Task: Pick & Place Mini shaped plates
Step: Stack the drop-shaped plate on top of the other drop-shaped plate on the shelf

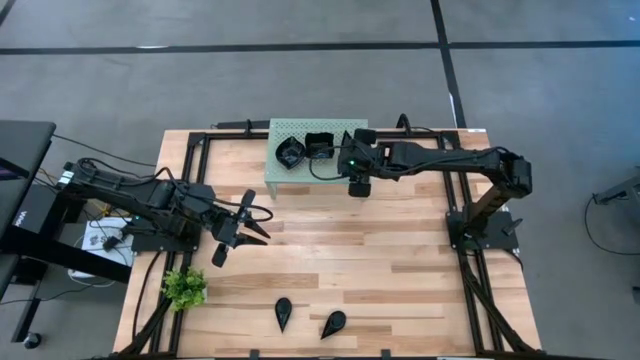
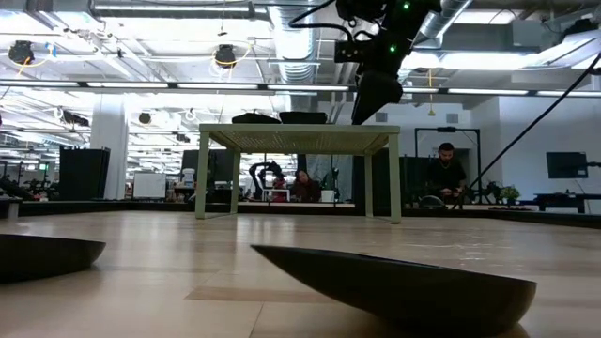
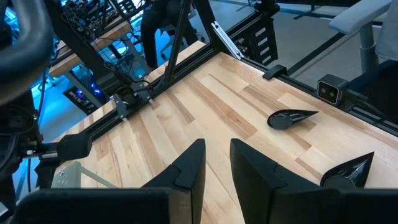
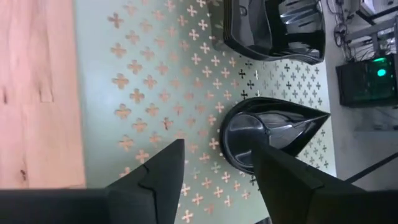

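From above, I see a mint-green perforated rack point(image 1: 300, 160) at the far edge of the wooden table point(image 1: 400, 270), with three black plates on it: a teardrop plate point(image 1: 289, 154), a squarish plate point(image 1: 319, 145) just beside it and another further left. My right gripper point(image 1: 358, 186) hangs at the rack's near right corner; from here I cannot tell how its fingers stand. Two more teardrop plates point(image 1: 283, 313) lie near the front edge, close together, with a small green plant point(image 1: 184, 288) to their left. My left gripper point(image 1: 240, 228) waits over the table's left middle, fingers spread and holding nothing. At table height, the nearest front plate point(image 2: 404, 282) fills the foreground and another point(image 2: 47, 255) sits at the left; the rack point(image 2: 299, 136) stands behind on its legs, stacked plates just visible on top, and people sit in the room beyond. Through the left wrist camera, the parted fingers point(image 3: 186, 171) frame bare wood, the two front plates point(image 3: 289, 117) lying apart ahead. Through the right wrist camera, the fingers point(image 4: 158, 171) are spread and empty above the rack top point(image 4: 149, 81), the teardrop plate point(image 4: 267, 134) beyond them, the squarish one point(image 4: 273, 28) next to it.
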Controlling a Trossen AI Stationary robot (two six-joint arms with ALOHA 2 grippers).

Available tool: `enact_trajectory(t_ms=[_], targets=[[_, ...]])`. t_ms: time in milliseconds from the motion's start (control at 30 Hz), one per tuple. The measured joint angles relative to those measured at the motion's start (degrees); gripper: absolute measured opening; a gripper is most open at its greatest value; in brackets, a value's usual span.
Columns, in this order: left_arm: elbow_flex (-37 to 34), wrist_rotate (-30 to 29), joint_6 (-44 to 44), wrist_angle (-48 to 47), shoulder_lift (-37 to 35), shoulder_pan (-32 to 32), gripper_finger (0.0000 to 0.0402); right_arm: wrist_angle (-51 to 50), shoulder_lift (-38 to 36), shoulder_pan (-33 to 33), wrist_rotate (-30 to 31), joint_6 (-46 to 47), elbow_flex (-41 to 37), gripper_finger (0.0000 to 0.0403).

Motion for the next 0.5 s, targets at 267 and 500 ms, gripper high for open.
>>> enact_trajectory(t_ms=[267, 500], targets=[[0.0, 0.0, -6.1, -0.4, 0.4, 0.0, 0.0076, -1.7, 0.0, 6.1, -5.0, 8.8, 0.0, 0.0163], [0.0, 0.0, -12.1, -0.8, 4.6, -0.1, 0.0076, -1.7, 0.0, 22.1, -5.4, 23.6, 0.0, 0.016]])
